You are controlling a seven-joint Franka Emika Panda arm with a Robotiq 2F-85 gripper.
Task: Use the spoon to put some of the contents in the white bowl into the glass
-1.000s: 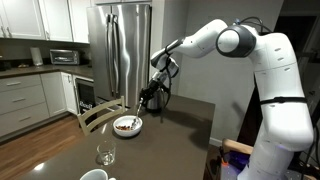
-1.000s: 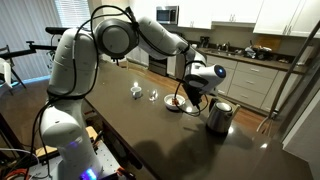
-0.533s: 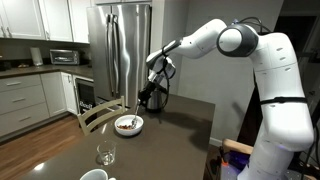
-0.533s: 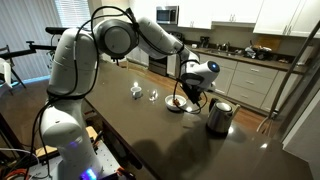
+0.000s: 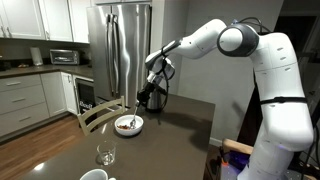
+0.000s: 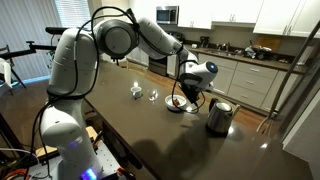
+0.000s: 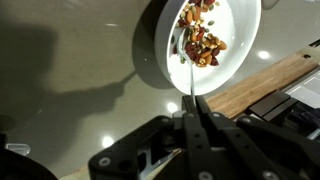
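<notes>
While jaws pinch the spoon (image 7: 187,72), gripper (image 7: 193,110) sits a bit lower vs. a sec ago. Spoon tip's over contents (image 7: 203,42) in bowl (image 7: 238,25), unchanged.

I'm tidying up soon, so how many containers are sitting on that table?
4, in a row: a white cup, the glass, the white bowl, then a steel kettle. More may be hidden from view.

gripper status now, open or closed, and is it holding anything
Gripper: closed, holding the spoon by its handle, tip at the contents in the white bowl.
</notes>
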